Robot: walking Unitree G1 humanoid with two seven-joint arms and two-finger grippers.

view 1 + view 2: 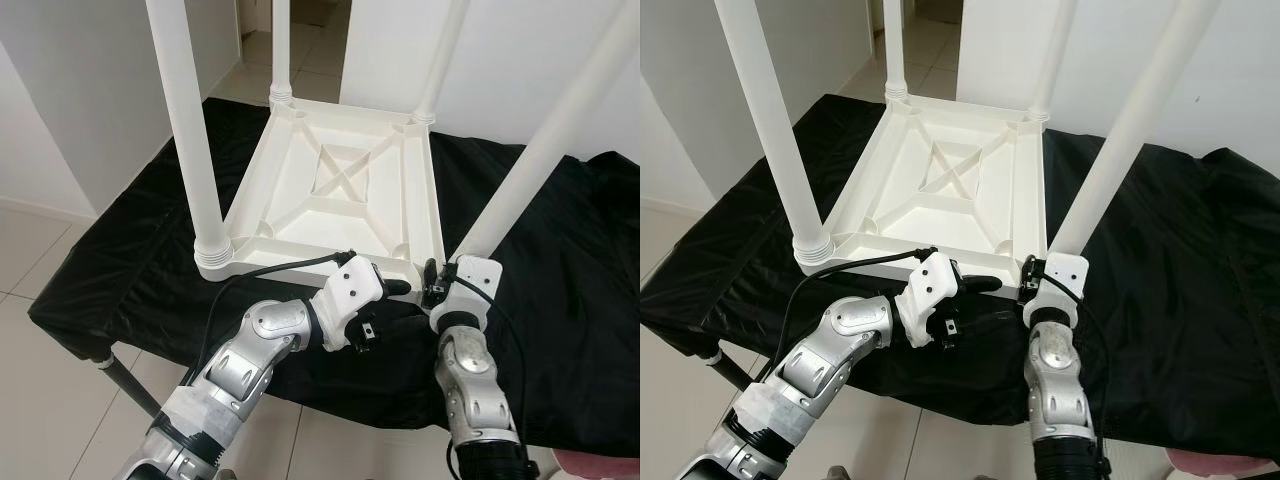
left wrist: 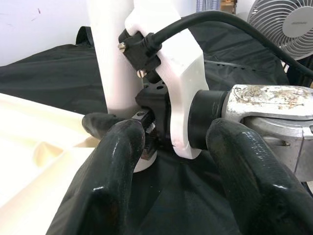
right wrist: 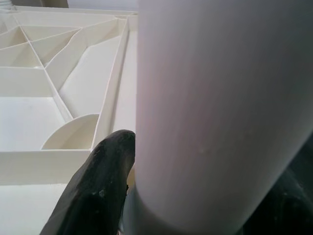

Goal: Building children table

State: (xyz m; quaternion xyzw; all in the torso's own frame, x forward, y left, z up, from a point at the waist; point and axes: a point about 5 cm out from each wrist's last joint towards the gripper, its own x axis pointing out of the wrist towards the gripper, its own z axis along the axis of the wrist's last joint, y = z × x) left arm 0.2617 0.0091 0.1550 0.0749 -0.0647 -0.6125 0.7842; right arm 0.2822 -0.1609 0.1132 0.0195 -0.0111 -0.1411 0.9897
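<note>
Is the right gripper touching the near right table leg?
Touching: in the right wrist view a black finger presses against the white leg.

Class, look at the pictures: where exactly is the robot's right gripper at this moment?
The right gripper is at the near right corner of the upturned white table, its fingers closed round the base of that corner's leg, with the left gripper just beside it.

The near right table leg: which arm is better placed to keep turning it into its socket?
The right. Its gripper already has its fingers around the base of that leg. The left gripper is beside it, open, holding nothing.
</note>
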